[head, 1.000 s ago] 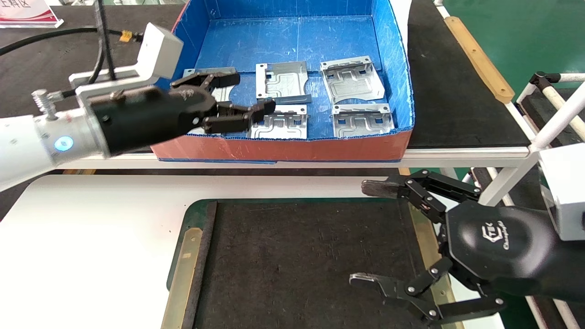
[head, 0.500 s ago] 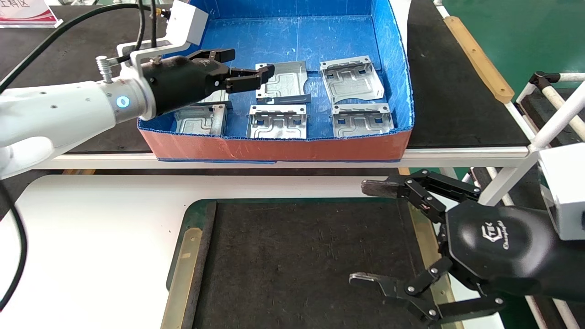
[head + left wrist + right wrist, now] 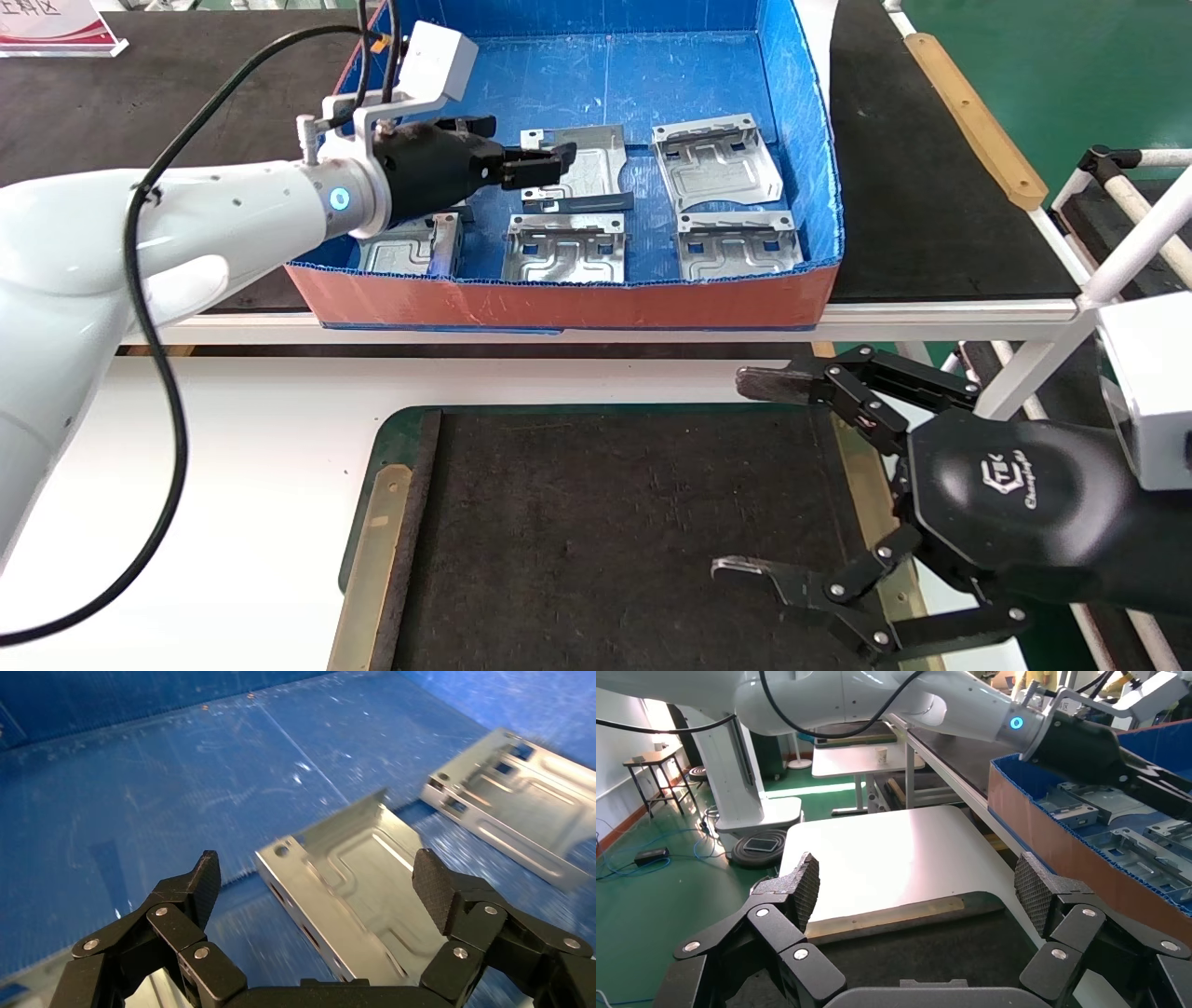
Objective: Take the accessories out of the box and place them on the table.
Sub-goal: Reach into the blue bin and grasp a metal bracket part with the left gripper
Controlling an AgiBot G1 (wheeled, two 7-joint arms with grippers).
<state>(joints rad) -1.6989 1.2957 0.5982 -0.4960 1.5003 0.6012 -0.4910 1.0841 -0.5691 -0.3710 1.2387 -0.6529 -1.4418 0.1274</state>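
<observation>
The box [image 3: 559, 304], blue inside and orange outside, stands on the bench and holds several silver-grey accessories. My left gripper [image 3: 528, 137] is open inside the box, just above the back middle accessory [image 3: 596, 158]. In the left wrist view this accessory [image 3: 372, 874] lies between the spread fingers of the left gripper [image 3: 316, 871], untouched. Other accessories lie at the back right [image 3: 715, 160], front right [image 3: 738, 244], front middle [image 3: 565, 248] and front left [image 3: 410, 249]. My right gripper [image 3: 745, 475] is open and empty above the right edge of the dark mat [image 3: 605, 522] on the white table [image 3: 214, 485].
The black-topped bench [image 3: 922, 186] carries a wooden strip [image 3: 978, 121] at its right edge. White tube framing [image 3: 1136, 242] stands at the far right. The left arm's black cable [image 3: 158, 373] hangs over the table's left side. In the right wrist view the box [image 3: 1074, 853] stands at the right, beside the table.
My left arm has moved from the box's front left to farther in and to the right, over the back middle accessory, still open. The right gripper has not moved.
</observation>
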